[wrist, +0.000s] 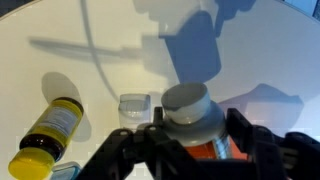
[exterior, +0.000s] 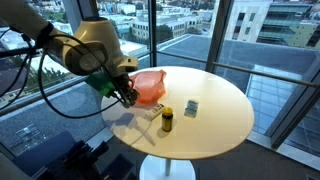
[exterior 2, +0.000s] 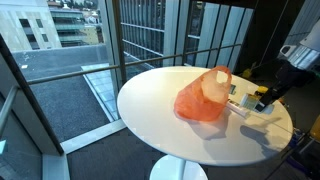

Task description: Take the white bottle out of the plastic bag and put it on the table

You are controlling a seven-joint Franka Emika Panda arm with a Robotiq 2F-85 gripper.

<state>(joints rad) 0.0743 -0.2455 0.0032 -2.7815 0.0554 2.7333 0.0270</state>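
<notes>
**White bottle out of the bag, held in the hand over the surface**

Hand [wrist: 195, 138]: closed on the white bottle [wrist: 188, 103]; in the wrist view the dark fingers [wrist: 243, 135] sit on either side of the bottle body, with its pale grey cap showing between and above them and an orange patch visible lower down; whether the bottle's base touches the surface cannot be told.

Location of the bottle: outside the plastic bag [exterior: 150, 87]; in an exterior view the hand [exterior: 127, 95] hangs just beside the bag, on the side nearer the arm [exterior: 85, 50], low over the surface [exterior: 215, 125].

Plastic bag: orange-red, translucent, crumpled; it rests on the round white surface [exterior 2: 165, 125] near the rim in both exterior views [exterior 2: 205, 97]; its contents cannot be made out.

Other items: a dark bottle [exterior: 167, 119] with a yellow cap stands upright on the surface, near the hand and apart from the bag; the wrist view shows it [wrist: 50, 135] beside the hand; a small clear container [wrist: 133, 105] sits between the dark bottle and the white bottle; a small pale box [exterior: 191, 108] lies further along the surface, near the dark bottle.

Surroundings: tall glass walls with city buildings outside.
</notes>
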